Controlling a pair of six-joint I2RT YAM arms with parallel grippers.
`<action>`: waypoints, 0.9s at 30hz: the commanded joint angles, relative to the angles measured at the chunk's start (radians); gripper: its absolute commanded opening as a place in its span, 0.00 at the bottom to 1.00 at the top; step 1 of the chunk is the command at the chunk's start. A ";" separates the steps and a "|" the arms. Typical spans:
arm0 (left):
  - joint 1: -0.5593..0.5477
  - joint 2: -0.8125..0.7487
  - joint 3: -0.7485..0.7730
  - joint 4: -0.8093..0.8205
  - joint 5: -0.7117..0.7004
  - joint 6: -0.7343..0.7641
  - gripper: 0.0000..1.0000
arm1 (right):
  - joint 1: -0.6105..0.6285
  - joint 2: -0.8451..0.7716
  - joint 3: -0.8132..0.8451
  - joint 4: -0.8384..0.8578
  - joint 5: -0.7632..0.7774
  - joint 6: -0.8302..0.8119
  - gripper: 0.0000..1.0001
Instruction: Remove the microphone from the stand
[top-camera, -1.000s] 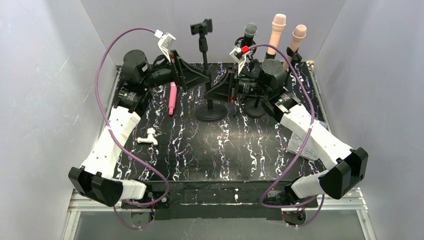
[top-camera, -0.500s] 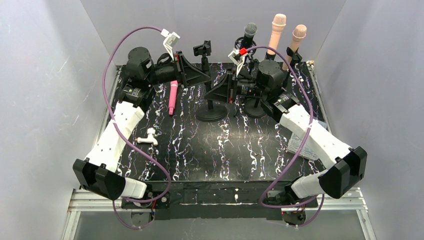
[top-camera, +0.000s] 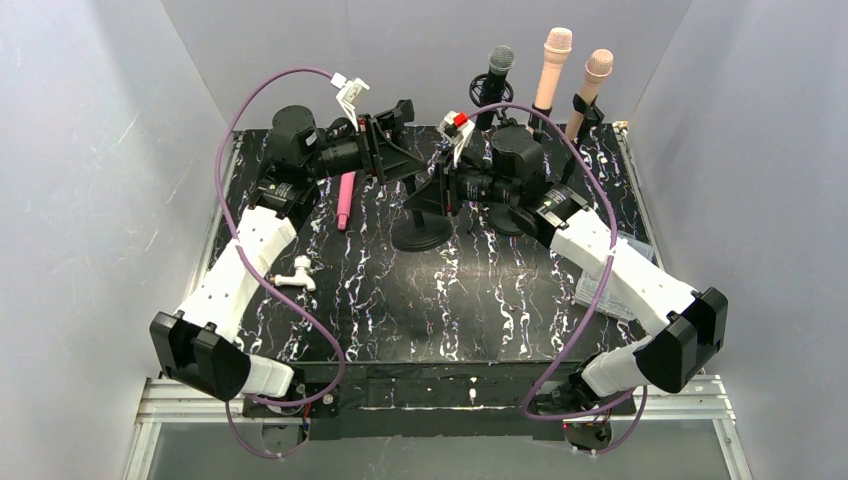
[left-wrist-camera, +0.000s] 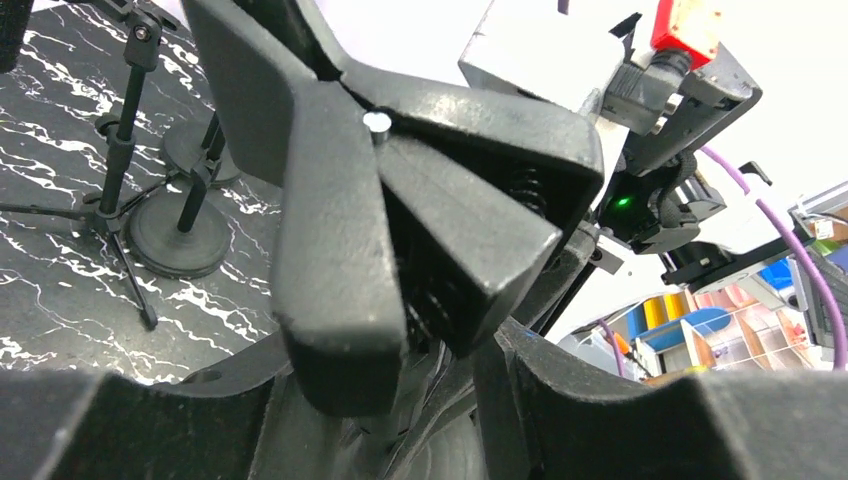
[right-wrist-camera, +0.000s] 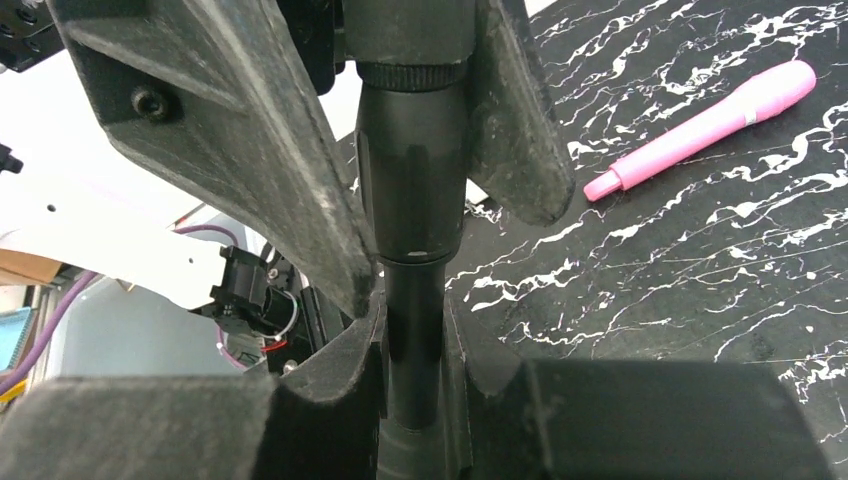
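Pole (right-wrist-camera: 412, 170) clamped in R tool (top-camera: 426, 187); L tool (top-camera: 403, 148) at stand's clip (left-wrist-camera: 420, 230) (can't tell if shut).

stand (top-camera: 420, 232): on surface (top-camera: 450, 300), toward the back
lying mic (top-camera: 345, 198): on surface, left of stand
upright mics (top-camera: 553, 60): behind stand, to the right

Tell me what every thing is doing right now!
Stand: pole gripped.
Clip: empty.
Right gripper: shut on the stand.
Left gripper: at the clip, grip unclear.
Pink mic: lying flat on the table.
Black mic: upright at the back.
Peach mics: upright at the back.
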 joint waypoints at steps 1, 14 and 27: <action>-0.007 -0.019 -0.019 0.024 0.022 0.037 0.42 | 0.004 -0.006 0.085 0.024 0.048 -0.039 0.01; -0.016 -0.052 -0.040 -0.130 -0.057 0.186 0.31 | 0.010 0.005 0.097 0.018 0.067 -0.049 0.01; -0.045 -0.064 -0.061 -0.135 -0.213 0.253 0.00 | 0.016 0.011 0.101 -0.022 0.140 -0.056 0.11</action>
